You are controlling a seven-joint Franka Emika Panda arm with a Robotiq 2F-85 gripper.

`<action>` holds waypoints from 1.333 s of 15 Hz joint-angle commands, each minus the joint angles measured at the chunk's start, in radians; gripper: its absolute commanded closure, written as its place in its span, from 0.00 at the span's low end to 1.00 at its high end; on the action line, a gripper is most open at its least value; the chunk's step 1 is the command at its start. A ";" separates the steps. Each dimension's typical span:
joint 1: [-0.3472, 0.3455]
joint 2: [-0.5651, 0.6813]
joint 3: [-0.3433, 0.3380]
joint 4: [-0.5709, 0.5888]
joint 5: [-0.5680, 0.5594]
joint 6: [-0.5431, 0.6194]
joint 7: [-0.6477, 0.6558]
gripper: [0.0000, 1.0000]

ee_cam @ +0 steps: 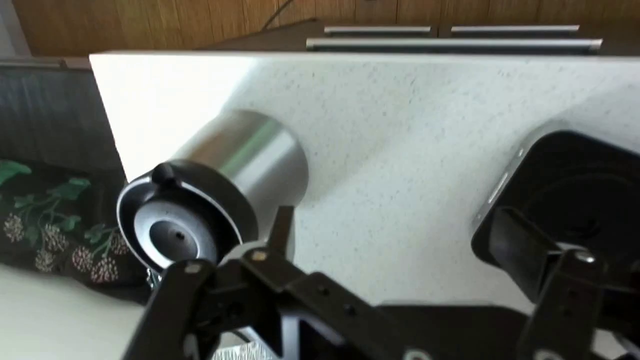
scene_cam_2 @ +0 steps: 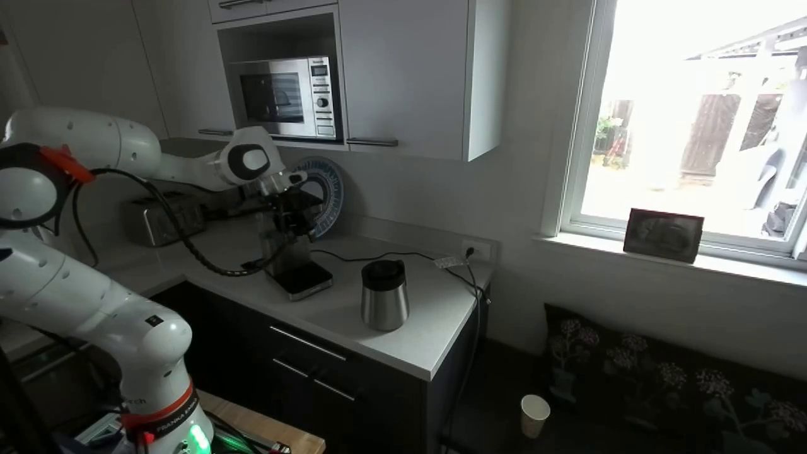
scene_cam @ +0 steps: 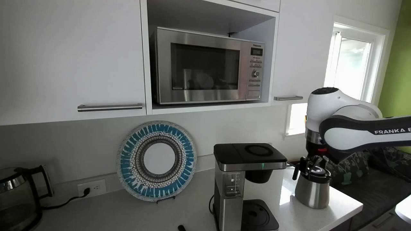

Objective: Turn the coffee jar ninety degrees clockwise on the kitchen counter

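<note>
The coffee jar [scene_cam: 312, 191] is a steel carafe with a black lid. It stands upright on the pale counter [scene_cam_2: 435, 328] near the counter's end. It also shows in an exterior view [scene_cam_2: 385, 306] and at the left of the wrist view [ee_cam: 267, 160]. Its handle cannot be made out clearly. My gripper [ee_cam: 397, 225] is open and empty, its fingers wide apart. In an exterior view the gripper [scene_cam_2: 297, 221] is above the counter by the coffee machine, apart from the jar. In an exterior view the gripper [scene_cam: 313, 168] overlaps the jar's lid.
A coffee machine [scene_cam: 229, 186] stands beside the jar; its black base [ee_cam: 575, 185] is under the right finger in the wrist view. A patterned plate [scene_cam: 128, 160] leans on the wall. A microwave [scene_cam: 205, 96] is above. A cord [scene_cam_2: 403, 255] runs to a wall socket [scene_cam_2: 482, 251].
</note>
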State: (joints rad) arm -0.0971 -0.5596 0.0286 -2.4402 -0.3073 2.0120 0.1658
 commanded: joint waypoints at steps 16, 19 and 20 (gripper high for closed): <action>-0.021 0.159 -0.205 0.098 0.160 0.247 -0.279 0.00; -0.027 0.241 -0.235 0.168 0.177 0.241 -0.325 0.00; -0.029 0.268 -0.244 0.194 0.186 0.230 -0.337 0.00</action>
State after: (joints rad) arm -0.1123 -0.3893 -0.1933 -2.3267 -0.1500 2.2477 -0.1246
